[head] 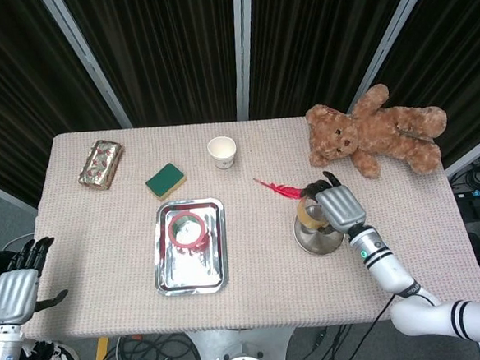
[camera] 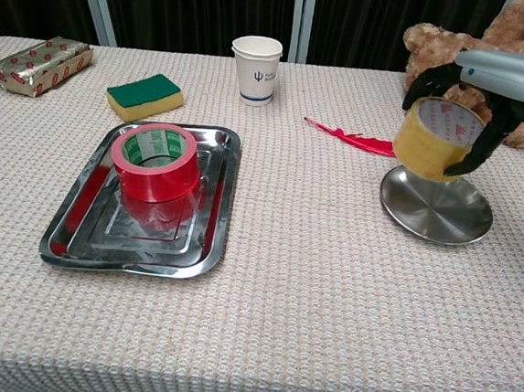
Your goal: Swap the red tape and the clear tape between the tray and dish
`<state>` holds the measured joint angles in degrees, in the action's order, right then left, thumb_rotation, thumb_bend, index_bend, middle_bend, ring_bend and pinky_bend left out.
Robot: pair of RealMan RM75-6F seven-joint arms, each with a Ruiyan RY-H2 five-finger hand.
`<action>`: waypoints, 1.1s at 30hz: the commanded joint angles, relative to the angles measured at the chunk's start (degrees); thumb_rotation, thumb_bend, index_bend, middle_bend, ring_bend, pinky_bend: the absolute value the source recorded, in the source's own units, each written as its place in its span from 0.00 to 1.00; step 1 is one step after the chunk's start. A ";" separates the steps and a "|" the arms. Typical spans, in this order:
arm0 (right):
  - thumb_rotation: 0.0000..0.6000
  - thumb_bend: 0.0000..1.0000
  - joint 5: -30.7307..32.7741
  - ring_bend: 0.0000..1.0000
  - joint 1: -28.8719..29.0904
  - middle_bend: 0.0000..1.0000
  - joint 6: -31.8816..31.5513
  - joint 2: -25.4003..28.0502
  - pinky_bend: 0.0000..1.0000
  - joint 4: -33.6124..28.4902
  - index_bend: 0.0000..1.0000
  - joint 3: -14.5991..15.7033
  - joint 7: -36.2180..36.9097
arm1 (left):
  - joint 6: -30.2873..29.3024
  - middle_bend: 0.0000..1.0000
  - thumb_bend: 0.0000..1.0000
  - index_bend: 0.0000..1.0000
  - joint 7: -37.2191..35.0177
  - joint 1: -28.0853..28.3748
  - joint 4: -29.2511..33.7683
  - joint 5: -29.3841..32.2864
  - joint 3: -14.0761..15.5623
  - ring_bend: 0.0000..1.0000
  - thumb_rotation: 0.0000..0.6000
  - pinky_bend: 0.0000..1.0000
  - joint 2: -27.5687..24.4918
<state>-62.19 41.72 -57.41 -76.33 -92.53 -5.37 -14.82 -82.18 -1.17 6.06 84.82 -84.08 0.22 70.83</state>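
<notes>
The right hand [camera: 491, 92] holds the clear tape [camera: 435, 138], its dark fingers [camera: 428, 80] curled over the top of the yellowish roll and down both its sides. The roll hangs tilted in the air above the dish [camera: 436, 208], clear of the metal in the chest view; in the head view the same hand [head: 337, 206] and tape [head: 310, 215] overlap the dish [head: 318, 239] from above, so the gap cannot be judged there. The dish itself, a round steel one, sits on the right part of the table [camera: 308, 301] with nothing lying in it.

Just left of the dish lies a red feather [camera: 354, 138], flat on the cloth. Behind the hand a brown teddy bear [head: 377, 137] sprawls at the far right edge.

Well apart to the left, the red tape [camera: 157, 161] stands flat in the upper part of the steel tray [camera: 89, 236]. Beyond the tray are a green sponge [camera: 143, 95], a white paper cup [camera: 256, 69] and a foil-wrapped packet [camera: 39, 64] near the far left corner.

The left hand [head: 17, 288] hangs off the table's near left side, holding nothing, fingers seemingly straight and slightly apart, though it is small in the head view.
</notes>
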 commanded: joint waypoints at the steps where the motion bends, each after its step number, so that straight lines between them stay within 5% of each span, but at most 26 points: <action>1: 1.00 0.13 -3.23 0.19 -2.35 0.47 -0.49 -0.64 0.04 2.61 0.41 1.75 3.26 | -0.06 0.06 0.10 0.04 0.25 0.01 0.01 -0.15 -0.07 0.00 1.00 0.15 0.13; 7: 1.00 0.13 -3.91 0.17 -3.27 0.45 0.90 -2.27 0.03 4.62 0.41 2.49 3.58 | -0.22 0.06 0.10 0.04 0.54 -0.22 0.21 -0.09 -0.28 0.00 1.00 0.15 0.07; 14: 1.00 0.07 -6.05 0.06 -3.61 0.32 2.13 -2.98 0.00 5.22 0.23 2.16 5.68 | -0.23 0.06 0.10 0.04 0.49 -0.40 -0.16 0.06 -0.54 0.00 1.00 0.15 0.18; 18: 1.00 0.00 -4.53 0.00 -3.04 0.12 5.11 -1.57 0.00 3.74 0.02 2.56 4.00 | -0.03 0.06 0.10 0.04 0.34 -0.47 -0.40 0.06 -0.51 0.00 1.00 0.15 0.35; 20: 1.00 0.00 -3.90 0.00 -3.07 0.02 5.36 -1.21 0.00 3.01 0.00 2.45 3.31 | -0.14 0.06 0.10 0.04 0.19 -0.51 -0.50 -0.04 -0.56 0.00 1.00 0.15 0.45; 23: 1.00 0.00 -4.37 0.00 -3.91 0.00 3.65 -0.70 0.00 1.74 0.00 1.94 3.53 | -0.42 0.06 0.10 0.04 0.11 -0.57 -0.70 -0.10 -0.78 0.00 1.00 0.15 0.61; 26: 1.00 0.00 -7.37 0.00 -6.16 0.00 -1.04 0.50 0.00 -0.33 0.00 1.59 5.42 | -1.19 0.06 0.10 0.04 0.10 -0.72 -0.68 -0.37 -1.08 0.00 1.00 0.15 0.65; 33: 1.00 0.00 -19.74 0.00 -20.26 0.00 -25.94 3.91 0.00 0.92 0.00 5.83 4.28 | -2.18 0.06 0.10 0.05 0.08 -0.96 1.30 -1.18 -1.23 0.00 1.00 0.15 -0.95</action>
<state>-75.19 30.26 -70.02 -74.48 -93.09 -2.29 -8.95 -84.08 -1.00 5.19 86.19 -85.04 -0.99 70.03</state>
